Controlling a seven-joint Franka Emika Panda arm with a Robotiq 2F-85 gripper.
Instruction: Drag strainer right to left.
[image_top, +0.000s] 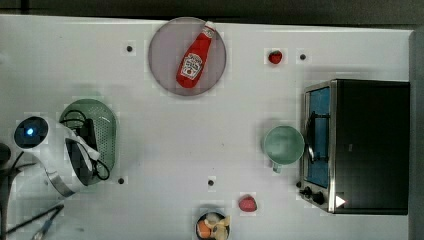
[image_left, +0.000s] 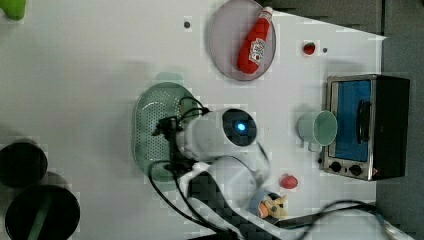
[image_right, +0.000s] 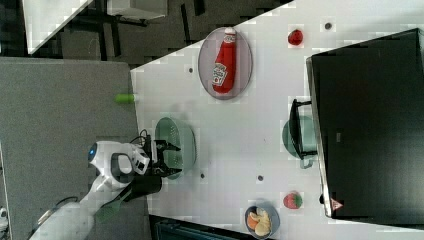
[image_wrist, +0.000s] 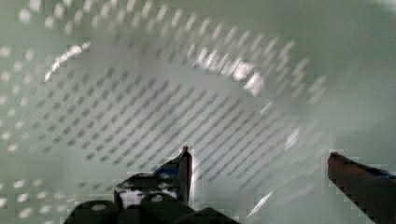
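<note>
Strainer (image_top: 102, 127), a pale mint-green oval basin with a grid of small holes, is seen lying flat on the white table (image_top: 165, 150) at the top view's left side, well apart from the other things. The gripper (image_right: 167, 159) is seen above its perforated middle, with both dark fingers (image_wrist: 184, 165) spread wide and nothing pinched between them; in the wrist view the holes of the basin are seen between and beyond the two tips. Whether the tips touch the basin floor cannot be told.

Further along the table, a ketchup bottle (image_top: 196, 55) is laid on a grey plate (image_top: 160, 65), a round green mug (image_top: 283, 145) stands just beside a toaster oven (image_top: 365, 145), two red strawberries (image_top: 275, 57) lie apart, and a small bowl of food (image_top: 212, 226) sits at the table's edge.

Judging by where the basin lies, the drag appears nearly or wholly finished, and the step in hand is judged to be the release and withdrawal. To do it well, the fingers should be kept spread and lifted straight up out of the basin, so that neither tip catches the rim or a hole and tugs the light plastic sideways. Sideways motion should be left until the tips are above the rim. The arm's trailing cables (image_left: 165, 187) hang near the basin's edge and should be kept from snagging it.
</note>
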